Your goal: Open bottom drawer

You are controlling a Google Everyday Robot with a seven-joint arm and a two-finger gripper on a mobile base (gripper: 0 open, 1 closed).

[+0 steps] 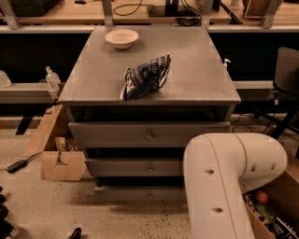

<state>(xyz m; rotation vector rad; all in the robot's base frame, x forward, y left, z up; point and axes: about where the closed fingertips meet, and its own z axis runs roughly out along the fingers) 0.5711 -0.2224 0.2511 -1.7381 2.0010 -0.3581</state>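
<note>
The bottom drawer is the lowest one in the grey cabinet. It looks shut, so pulling it open is not yet done. The white arm covers the drawer's right end. The gripper is hidden behind that arm, so I cannot tell its grip.

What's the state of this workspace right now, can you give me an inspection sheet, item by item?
Surface: grey cabinet top holds a white bowl at the back left and a blue snack bag near the middle.
Job's things: bottom drawer looks shut or nearly so; its right end is hidden by the white arm.
Clutter: cardboard box and a clear bottle left of the cabinet.
Grippers: the claw is not in view; only the arm shows, lower right.
Cables: loose cables on the desk behind; black lead on the floor, left.
Surroundings: black chair on the right; speckled floor.
</note>
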